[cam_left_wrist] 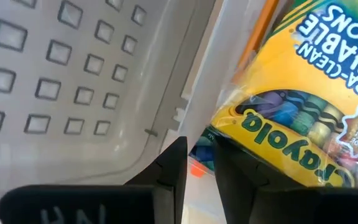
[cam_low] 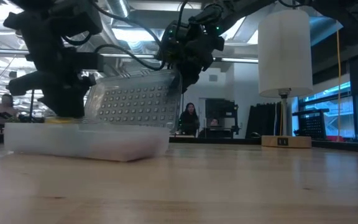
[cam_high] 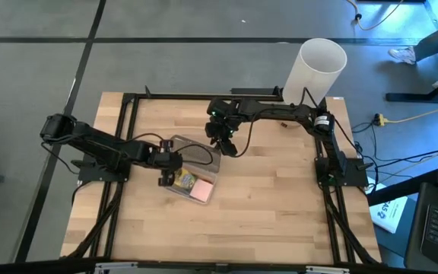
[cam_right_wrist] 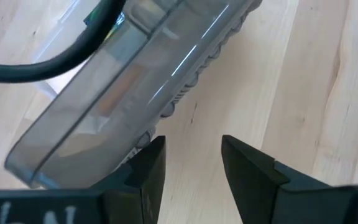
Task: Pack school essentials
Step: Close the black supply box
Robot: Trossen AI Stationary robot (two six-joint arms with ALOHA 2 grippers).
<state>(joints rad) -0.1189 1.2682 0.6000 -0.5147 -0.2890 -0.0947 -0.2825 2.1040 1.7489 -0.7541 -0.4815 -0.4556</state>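
The case (cam_high: 194, 180) lies near the middle of the table (cam_high: 265, 221), and everything else is placed from it. Its base is clear, and its grey dotted lid (cam_low: 135, 99) stands raised and tilted above the base.

The left arm reaches in low from the table's left edge, stretched almost straight, its wrist bent down so the left gripper (cam_high: 167, 173) sits at the case's left end. In its wrist view the two dark fingers (cam_left_wrist: 166, 180) stand a narrow gap apart, one beside the crayon box (cam_left_wrist: 303, 124), which lies inside the case next to the lid's underside. Whether the fingers pinch anything cannot be told.

The pink pad (cam_high: 203, 192) also lies in the case, at the end nearer the table's front, just beside the crayon box. A thin orange pencil (cam_left_wrist: 263, 25) shows along the crayon box's edge.

The right arm comes from the table's right side, runs along the back edge, then folds down at the elbow so the right gripper (cam_high: 226, 144) hangs just behind the case, at the lid's upper edge. Its fingers (cam_right_wrist: 148, 168) are spread apart, holding nothing, with bare wood between them and the lid's rim just beside one finger.

A white cylinder (cam_high: 315, 68) stands at the back right corner, well apart from the case.
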